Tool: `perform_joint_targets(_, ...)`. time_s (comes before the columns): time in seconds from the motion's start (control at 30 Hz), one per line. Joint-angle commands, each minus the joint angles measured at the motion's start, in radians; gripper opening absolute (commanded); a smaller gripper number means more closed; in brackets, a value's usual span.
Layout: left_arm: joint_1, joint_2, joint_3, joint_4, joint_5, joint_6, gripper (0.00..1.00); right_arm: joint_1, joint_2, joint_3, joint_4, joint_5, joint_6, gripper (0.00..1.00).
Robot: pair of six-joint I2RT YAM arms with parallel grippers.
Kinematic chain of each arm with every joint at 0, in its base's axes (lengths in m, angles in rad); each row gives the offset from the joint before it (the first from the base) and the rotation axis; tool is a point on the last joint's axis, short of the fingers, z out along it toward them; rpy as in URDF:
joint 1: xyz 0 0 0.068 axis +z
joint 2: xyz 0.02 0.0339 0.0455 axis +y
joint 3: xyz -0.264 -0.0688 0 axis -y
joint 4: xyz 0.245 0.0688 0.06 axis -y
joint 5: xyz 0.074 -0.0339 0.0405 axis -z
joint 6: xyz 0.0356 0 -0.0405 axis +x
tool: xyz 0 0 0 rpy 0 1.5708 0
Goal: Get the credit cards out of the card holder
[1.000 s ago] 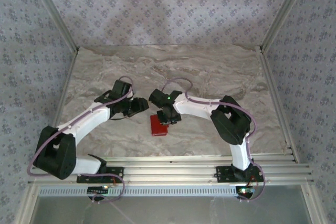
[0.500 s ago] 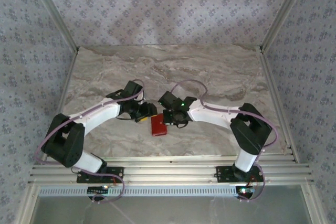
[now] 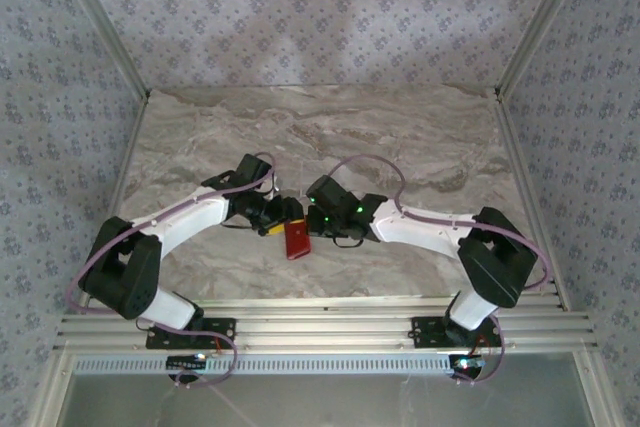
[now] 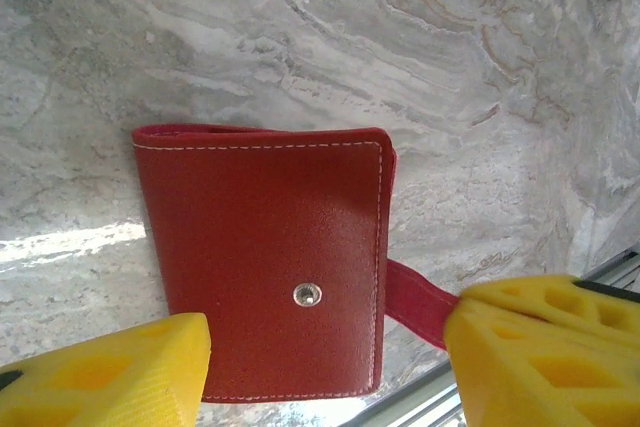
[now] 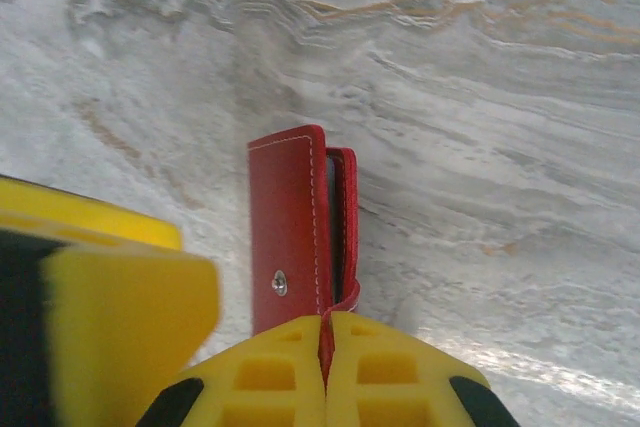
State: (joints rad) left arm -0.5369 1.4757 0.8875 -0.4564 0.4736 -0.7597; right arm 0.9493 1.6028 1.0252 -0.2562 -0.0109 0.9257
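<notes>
The holder [image 3: 297, 238] sits near the middle of the desk's [image 3: 400, 137] near edge, tilted up on edge between the two wrists. The right fingers [image 5: 270, 372] are pressed together on its red tab [image 4: 415, 302], and the holder's fold gapes slightly just beyond their tips. The left fingers [image 4: 105, 372] stand apart, straddling the holder's snap-studded face. One overlaps its lower corner and the other sits by the tab. I cannot tell whether they touch it.

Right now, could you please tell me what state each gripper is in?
Left gripper: open, fingers on either side of the card holder.
Right gripper: closed, pinching the card holder's tab.
</notes>
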Motion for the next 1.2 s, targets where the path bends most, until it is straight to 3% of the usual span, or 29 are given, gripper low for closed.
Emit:
perform_joint_targets(0.0,-0.002,0.017,0.013,-0.06,-0.012,0.025,0.65,0.016,-0.036,-0.015,0.046,0.021,0.037,0.0)
perform_joint_targets(0.43,-0.002,0.038,0.028,-0.091,0.004,0.053,0.66,0.034,-0.094,-0.066,0.081,0.051,0.081,0.0)
perform_joint_targets(0.93,0.009,-0.017,0.004,0.005,0.062,0.005,0.68,0.016,-0.116,-0.08,0.094,0.037,0.076,0.0)
perform_joint_targets(1.07,0.011,-0.037,-0.015,0.036,0.073,-0.014,0.73,0.016,-0.121,-0.084,0.095,0.039,0.079,0.0)
perform_joint_targets(1.17,0.011,-0.021,-0.018,0.033,0.082,-0.01,0.69,0.018,-0.124,-0.091,0.095,0.046,0.086,0.0)
